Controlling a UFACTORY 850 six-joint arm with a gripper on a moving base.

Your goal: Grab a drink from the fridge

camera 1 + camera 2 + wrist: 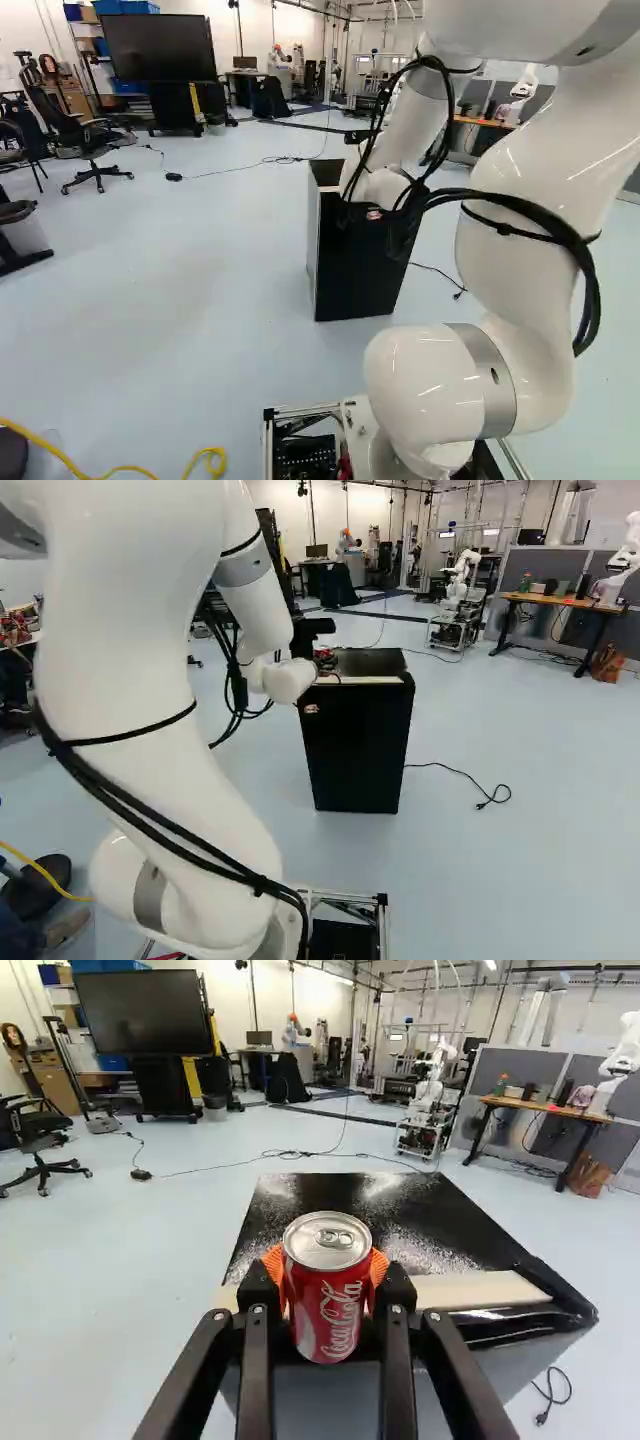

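At the left of the right base view, ease the white arm (150, 650) along in small, smooth moves, minding the black cables (170, 825) strapped to it, likely to snag on a corner. Next, by the fridge (355, 745), check the pincer (326, 1266): closed on the red can (335, 1315), orange pads (379, 1266) pressing from both sides. Upright, over the near part of the fridge top (430, 1230) in the wrist view; impossible to tell whether touching it or just above. Probably time to carry the drink away: lift straight up before any sideways travel, squeeze no harder than needed to avoid denting thin metal, and tilt nothing. Farther right, steer the base clear of the cord (460, 773) on the floor.
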